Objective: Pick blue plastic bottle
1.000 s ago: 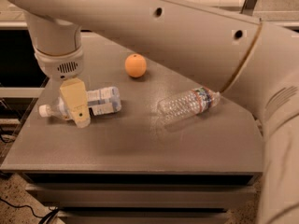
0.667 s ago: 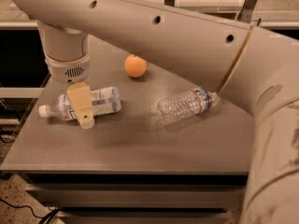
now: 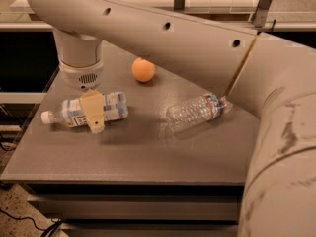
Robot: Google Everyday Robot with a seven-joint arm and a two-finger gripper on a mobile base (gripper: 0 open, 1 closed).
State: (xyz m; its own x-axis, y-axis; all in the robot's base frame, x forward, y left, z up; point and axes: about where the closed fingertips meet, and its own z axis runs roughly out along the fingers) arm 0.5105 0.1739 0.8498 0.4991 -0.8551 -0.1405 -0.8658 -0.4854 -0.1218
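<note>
The blue plastic bottle (image 3: 115,105) lies on its side at the left of the grey table (image 3: 128,152), its white cap pointing left. It carries a pale blue-and-white label with a dark printed panel. My gripper (image 3: 94,111) hangs down from the white wrist directly over the bottle's middle, and its tan tip covers part of the label. The big white arm spans the top of the camera view.
A clear ribbed bottle (image 3: 195,111) with a narrow red-blue band lies on its side at the right of the table. An orange ball (image 3: 143,69) sits at the back middle. The table's left edge is near the blue bottle's cap.
My gripper has moved to the right, from just left of the bottle's middle to over it. The bottles and the ball have not moved.
</note>
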